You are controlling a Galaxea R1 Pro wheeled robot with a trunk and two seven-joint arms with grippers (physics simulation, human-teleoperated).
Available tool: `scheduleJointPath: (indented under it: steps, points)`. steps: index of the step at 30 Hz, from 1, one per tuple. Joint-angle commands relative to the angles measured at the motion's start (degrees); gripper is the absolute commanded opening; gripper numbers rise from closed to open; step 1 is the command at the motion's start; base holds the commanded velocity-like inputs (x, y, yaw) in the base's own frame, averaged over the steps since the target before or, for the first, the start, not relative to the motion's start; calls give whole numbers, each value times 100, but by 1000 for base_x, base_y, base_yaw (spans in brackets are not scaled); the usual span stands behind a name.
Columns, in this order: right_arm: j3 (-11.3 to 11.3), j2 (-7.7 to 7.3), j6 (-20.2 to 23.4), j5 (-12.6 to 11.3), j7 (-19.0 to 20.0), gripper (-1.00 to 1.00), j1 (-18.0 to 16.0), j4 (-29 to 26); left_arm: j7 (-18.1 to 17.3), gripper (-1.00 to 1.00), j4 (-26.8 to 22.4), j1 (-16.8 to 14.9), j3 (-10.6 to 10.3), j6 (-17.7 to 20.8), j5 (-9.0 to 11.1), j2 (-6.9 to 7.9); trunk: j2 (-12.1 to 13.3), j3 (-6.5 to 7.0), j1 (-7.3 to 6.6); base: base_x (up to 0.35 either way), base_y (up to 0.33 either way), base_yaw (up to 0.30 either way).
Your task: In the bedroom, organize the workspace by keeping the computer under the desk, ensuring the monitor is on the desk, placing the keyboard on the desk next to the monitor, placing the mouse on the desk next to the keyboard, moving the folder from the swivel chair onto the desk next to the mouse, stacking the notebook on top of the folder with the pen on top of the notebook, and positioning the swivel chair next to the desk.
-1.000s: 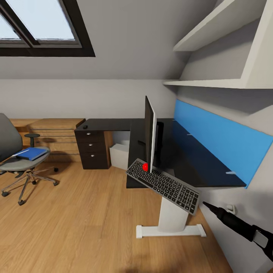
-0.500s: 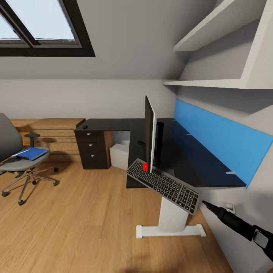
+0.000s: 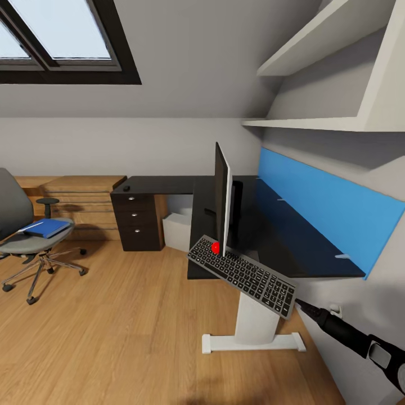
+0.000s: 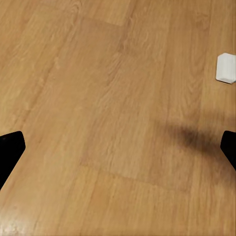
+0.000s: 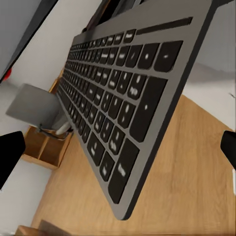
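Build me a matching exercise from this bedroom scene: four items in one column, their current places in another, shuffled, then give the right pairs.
Items:
1. keyboard
2. folder
3. mouse
4. computer

Places:
A. on the seat of the swivel chair
B. on the floor under the desk
C. hanging tilted off the desk's front edge, by the monitor
D. on the desk top above the drawer unit

Pairs: 1-C, 2-A, 3-D, 4-B
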Motion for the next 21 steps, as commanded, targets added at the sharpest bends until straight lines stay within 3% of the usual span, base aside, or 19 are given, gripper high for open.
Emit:
scheduleJointPath:
  steps: [1,15,21]
  points:
    - [-70,32,93,-12,-13,100,-6,14,-5,100,4,-4,-19,-16,58,-4,-3,-6,-1,0,0,0]
    - [-225,481,326,131,203,100,-8,19,-1,100,1,-5,-22,-16,54,-25,-3,-6,-1,0,0,0]
    - [-227,489,330,133,205,100,-6,19,-1,100,1,-4,-22,-16,54,-25,-3,-6,-1,0,0,0]
